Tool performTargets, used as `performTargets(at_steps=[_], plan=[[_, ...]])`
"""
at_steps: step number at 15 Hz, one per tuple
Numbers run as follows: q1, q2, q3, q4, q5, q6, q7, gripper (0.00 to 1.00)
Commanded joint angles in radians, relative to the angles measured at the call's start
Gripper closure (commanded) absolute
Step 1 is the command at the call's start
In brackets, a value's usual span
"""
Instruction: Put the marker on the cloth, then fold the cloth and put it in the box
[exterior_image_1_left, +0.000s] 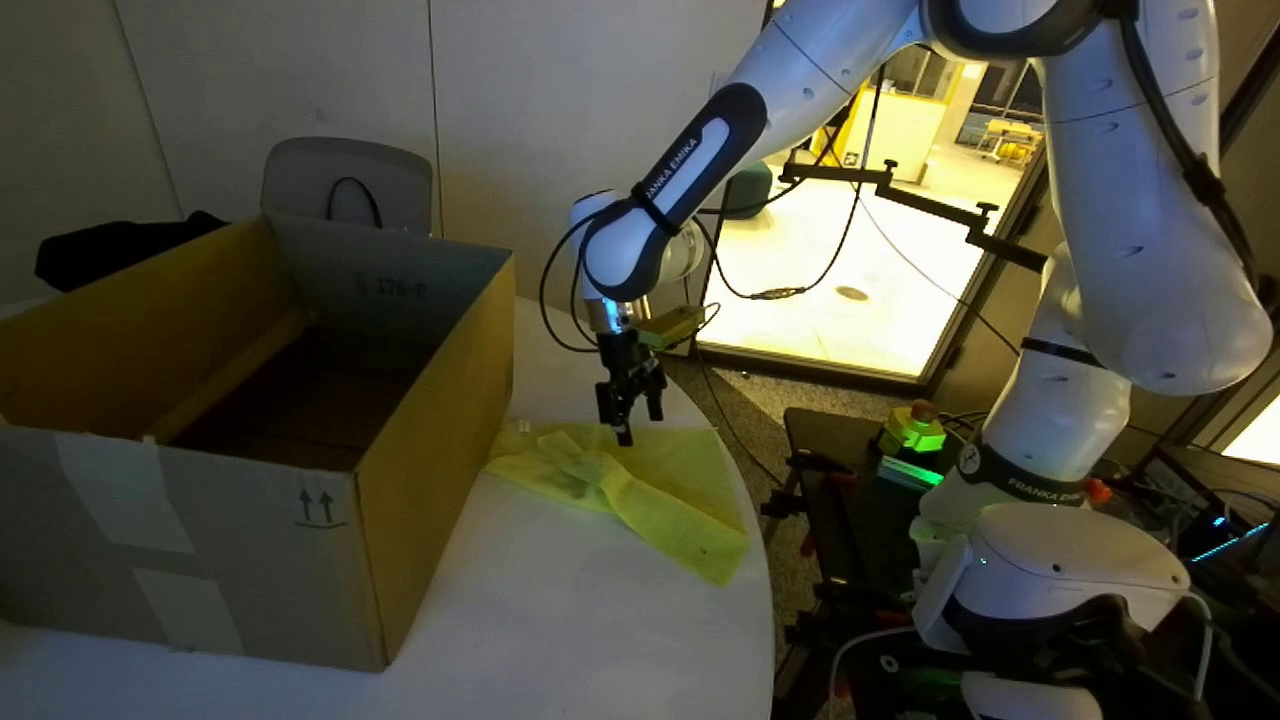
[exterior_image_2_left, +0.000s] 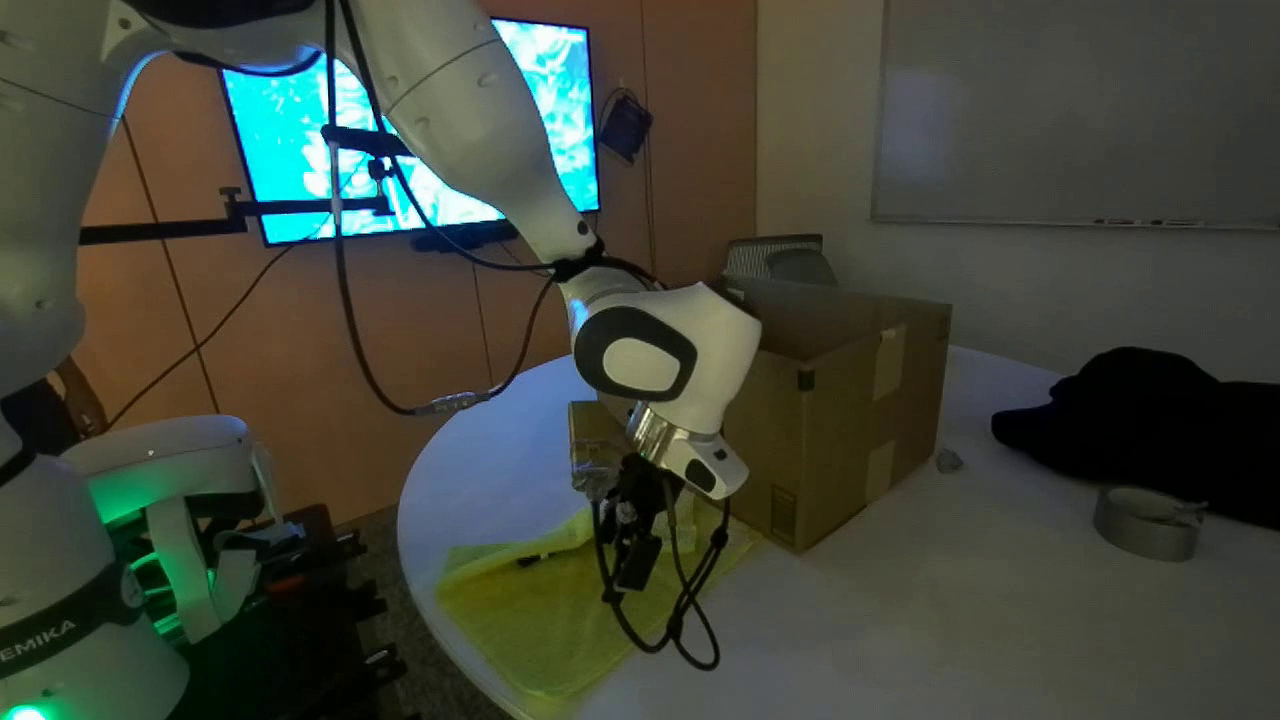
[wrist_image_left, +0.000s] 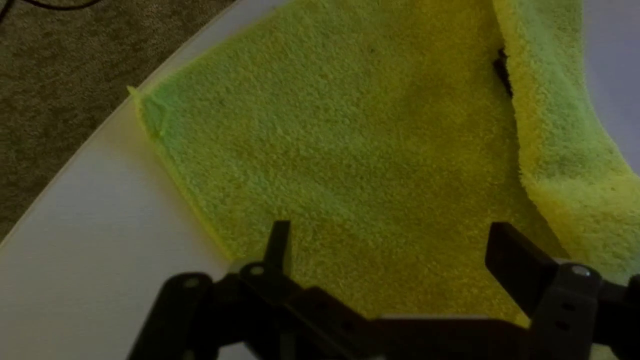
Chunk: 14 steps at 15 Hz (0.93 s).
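The yellow-green cloth (exterior_image_1_left: 690, 460) lies on the table beside the box, one side folded loosely over its middle. In the wrist view the cloth (wrist_image_left: 340, 145) spreads below my gripper (wrist_image_left: 390, 225), whose jaws stand wide apart with nothing between them. A short dark piece, apparently the marker (wrist_image_left: 501, 70), pokes out from beneath the folded flap; the remainder is covered. It also shows as a small black marker end (exterior_image_2_left: 533, 560) in an exterior view. My gripper (exterior_image_1_left: 632, 408) hangs just over the cloth's far part. The open cardboard box (exterior_image_1_left: 440, 460) has its inside partly visible, with no cloth in it.
The round white table (exterior_image_1_left: 560, 620) has its edge close to the cloth. A grey tape roll (exterior_image_2_left: 1148, 524) and a black fabric heap (exterior_image_2_left: 1150, 420) lie past the box. A grey chair (exterior_image_1_left: 345, 170) stands behind it. Loose cables (exterior_image_2_left: 690, 600) dangle at the wrist.
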Motion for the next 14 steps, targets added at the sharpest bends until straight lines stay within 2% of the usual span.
performTargets(at_steps=[1, 8, 14], plan=[[0.009, -0.042, -0.018, -0.076, 0.012, -0.012, 0.007, 0.0], [0.018, -0.068, -0.03, -0.169, 0.013, -0.006, 0.052, 0.0], [0.016, -0.033, -0.022, -0.183, 0.019, 0.003, 0.044, 0.0]])
